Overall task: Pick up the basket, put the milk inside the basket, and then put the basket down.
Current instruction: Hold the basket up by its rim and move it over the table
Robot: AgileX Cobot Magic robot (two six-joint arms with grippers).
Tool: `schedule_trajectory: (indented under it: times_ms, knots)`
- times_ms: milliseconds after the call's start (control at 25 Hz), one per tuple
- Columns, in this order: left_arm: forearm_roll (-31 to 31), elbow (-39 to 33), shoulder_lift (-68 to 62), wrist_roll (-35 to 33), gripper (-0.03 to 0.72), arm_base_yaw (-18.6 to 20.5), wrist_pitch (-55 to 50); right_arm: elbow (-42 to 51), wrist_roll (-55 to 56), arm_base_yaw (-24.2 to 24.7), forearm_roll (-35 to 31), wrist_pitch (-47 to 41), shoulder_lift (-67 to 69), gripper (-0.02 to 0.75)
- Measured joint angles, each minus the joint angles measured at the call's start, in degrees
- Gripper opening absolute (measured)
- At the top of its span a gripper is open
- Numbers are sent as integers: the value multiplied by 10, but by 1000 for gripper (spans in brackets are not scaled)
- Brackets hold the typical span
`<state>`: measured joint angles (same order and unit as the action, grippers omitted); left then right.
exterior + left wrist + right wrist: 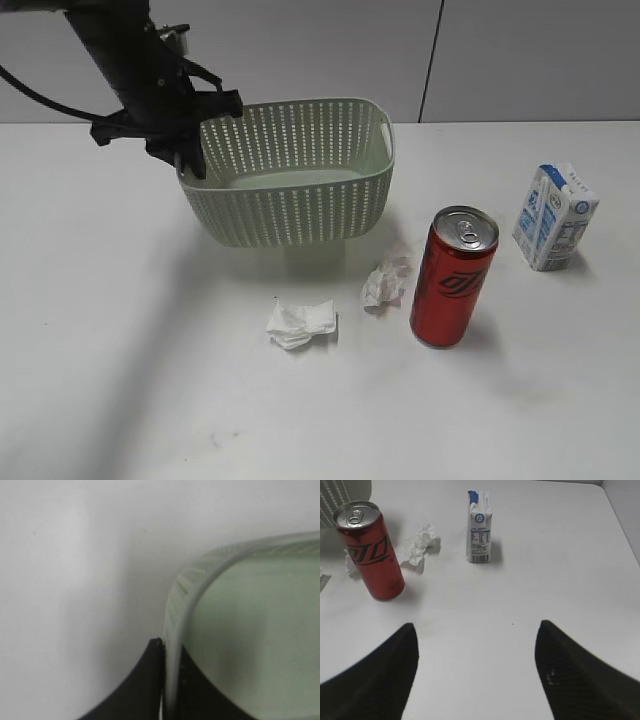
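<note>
The white counter [120, 380] carries everything in view, and the largest thing over it is the pale green basket [300, 190], whose long axis runs left to right across the exterior view with its open mouth facing up. It appears lifted clear of the counter and tipped slightly, its right end higher, with a soft shadow lying below it. The left arm slants down from the upper left corner of the exterior view, and the left end effector [190, 150] is clamped on the basket's left rim; the left wrist view shows the dark fingers [145, 680] closed on either side of the thin rim wall [172, 645]. The red can [453, 277] stands upright right of centre, nearer the camera than the basket and apart from it. The milk [555, 216] stands upright at the far right, well apart from the basket, its gabled top up and its broad printed faces turned toward the left and front. In the right wrist view the carton [479, 527] sits ahead, with the right end effector [477, 672] hovering above bare counter, its jaws spread wide and holding nothing. Two crumpled tissues lie in front of the basket, one [301, 323] near centre and another [386, 281] just beside the can.
</note>
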<state>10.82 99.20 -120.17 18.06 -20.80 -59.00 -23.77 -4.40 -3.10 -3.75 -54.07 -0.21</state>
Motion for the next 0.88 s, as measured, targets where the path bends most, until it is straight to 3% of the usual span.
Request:
schedule_trajectory:
  times_ms: [280,400,600,880]
  knots:
    - [-17,-5,54,24,6,-5,-97,0,0,0,0,0,0,571]
    - [-23,-40,94,53,6,-11,-99,0,0,0,0,0,0,571]
    - [-36,-182,199,79,6,-11,-64,0,0,0,0,0,0,571]
    - [-79,-416,372,118,6,-15,75,0,0,0,0,0,0,571]
